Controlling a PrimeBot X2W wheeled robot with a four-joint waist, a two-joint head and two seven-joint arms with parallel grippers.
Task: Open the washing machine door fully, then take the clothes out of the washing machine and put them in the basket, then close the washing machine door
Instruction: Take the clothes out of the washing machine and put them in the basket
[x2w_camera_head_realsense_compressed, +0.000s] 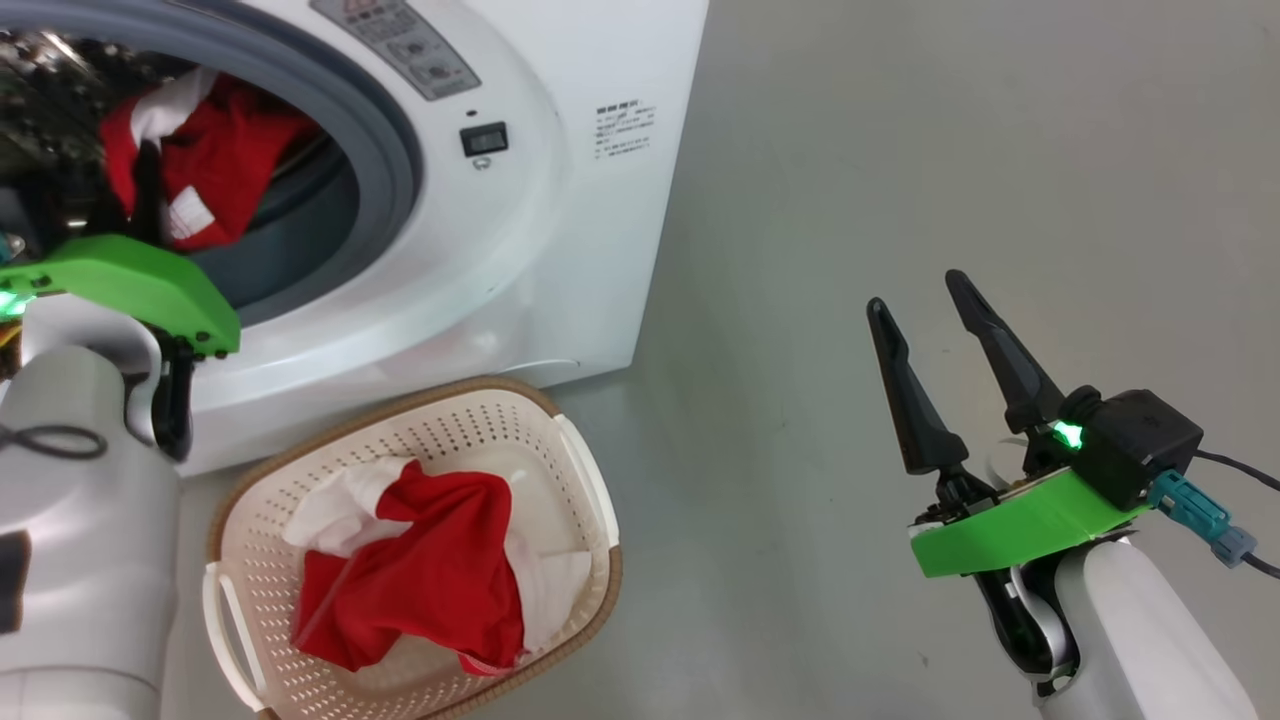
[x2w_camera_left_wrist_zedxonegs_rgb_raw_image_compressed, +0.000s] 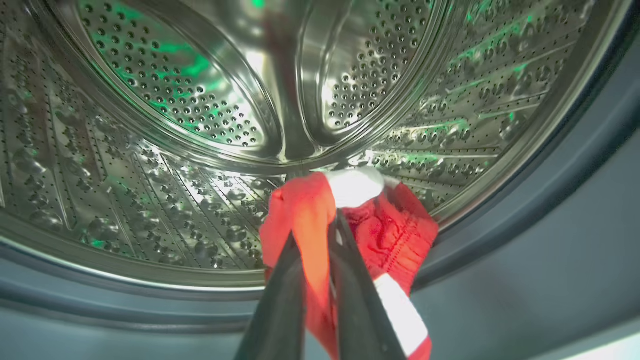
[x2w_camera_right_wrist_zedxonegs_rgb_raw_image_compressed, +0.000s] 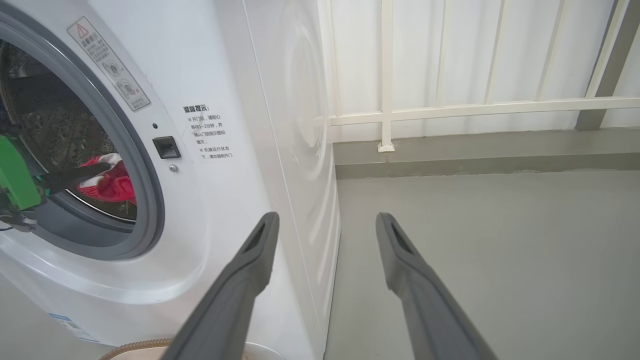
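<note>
Pinching the red clothes (x2w_camera_left_wrist_zedxonegs_rgb_raw_image_compressed: 385, 235) — long axis seemingly along its fingers (x2w_camera_left_wrist_zedxonegs_rgb_raw_image_compressed: 280, 300) — left gripper (x2w_camera_left_wrist_zedxonegs_rgb_raw_image_compressed: 316, 227) clenched; right gripper (x2w_camera_head_realsense_compressed: 916, 289) splayed.

A smooth grey floor (x2w_camera_head_realsense_compressed: 900, 180) is shown, and the machine (x2w_camera_head_realsense_compressed: 560, 260) is stood directly on it. The basket (x2w_camera_head_realsense_compressed: 470, 425) is set on the floor just before the machine's lower front — whether the two touch cannot be told. Beyond the machine, the floor is bounded by a low grey kerb (x2w_camera_right_wrist_zedxonegs_rgb_raw_image_compressed: 475, 150) — a white railing (x2w_camera_right_wrist_zedxonegs_rgb_raw_image_compressed: 386, 75) is fixed on it.
</note>
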